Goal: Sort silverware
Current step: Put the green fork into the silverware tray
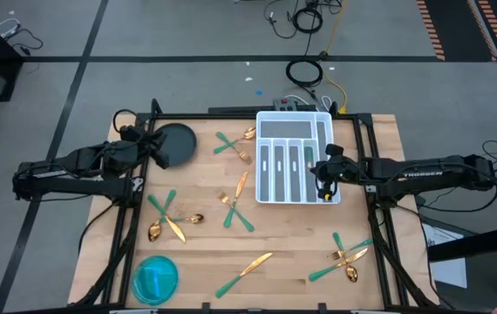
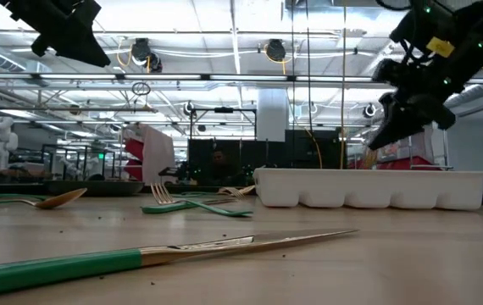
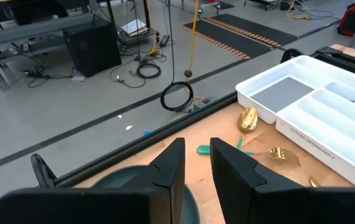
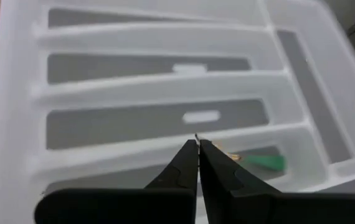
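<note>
Gold-headed, green-handled silverware lies scattered on the wooden table: forks (image 1: 231,145) at the far middle, a knife (image 1: 242,184), a group (image 1: 166,218) at the left, a knife (image 1: 247,266) near the front and a group (image 1: 345,253) at the right. The white tray (image 1: 270,194) sits at the far right. My right gripper (image 4: 197,145) is shut on the gold end of a piece of silverware, slanting down over the tray's compartments; the piece's green handle sticks out just beyond its fingertips. My left gripper (image 3: 196,163) hangs open above a dark round plate (image 1: 177,144).
A blue round bowl (image 1: 155,277) stands at the near left corner. A gold spoon (image 3: 247,118) and a fork (image 3: 280,154) lie between the plate and the tray. The black frame rails (image 1: 126,235) run along the table's left and right sides.
</note>
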`<state>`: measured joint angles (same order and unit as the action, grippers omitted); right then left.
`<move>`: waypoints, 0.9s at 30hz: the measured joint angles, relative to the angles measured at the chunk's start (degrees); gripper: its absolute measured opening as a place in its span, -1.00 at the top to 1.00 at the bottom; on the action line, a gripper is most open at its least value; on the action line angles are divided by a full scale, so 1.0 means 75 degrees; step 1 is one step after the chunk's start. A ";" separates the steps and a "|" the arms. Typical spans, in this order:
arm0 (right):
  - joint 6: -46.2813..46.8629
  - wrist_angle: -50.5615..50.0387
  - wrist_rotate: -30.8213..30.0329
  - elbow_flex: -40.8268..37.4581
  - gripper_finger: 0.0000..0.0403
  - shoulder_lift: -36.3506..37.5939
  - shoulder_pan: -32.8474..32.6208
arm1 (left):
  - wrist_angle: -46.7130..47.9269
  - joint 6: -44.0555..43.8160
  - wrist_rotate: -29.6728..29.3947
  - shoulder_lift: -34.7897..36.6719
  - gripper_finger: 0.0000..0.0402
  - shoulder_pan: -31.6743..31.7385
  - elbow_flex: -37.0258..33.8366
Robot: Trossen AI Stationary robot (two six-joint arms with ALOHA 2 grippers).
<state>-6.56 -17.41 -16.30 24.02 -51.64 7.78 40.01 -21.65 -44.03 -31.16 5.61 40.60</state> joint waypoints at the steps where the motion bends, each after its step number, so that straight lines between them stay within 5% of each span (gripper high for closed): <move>1: 0.0040 0.0023 0.0028 -0.0082 1.00 0.0000 -0.0001 | 0.0000 0.0002 0.0000 -0.0002 0.58 0.0000 0.0000; 27: 0.0365 0.0818 0.0603 -0.0590 0.99 -0.1248 -0.0001 | 0.0006 0.0005 0.0000 -0.0117 0.58 0.0000 0.0000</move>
<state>-3.82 -11.27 -11.77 19.59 -61.00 7.77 40.05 -21.61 -44.03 -32.03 5.61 40.60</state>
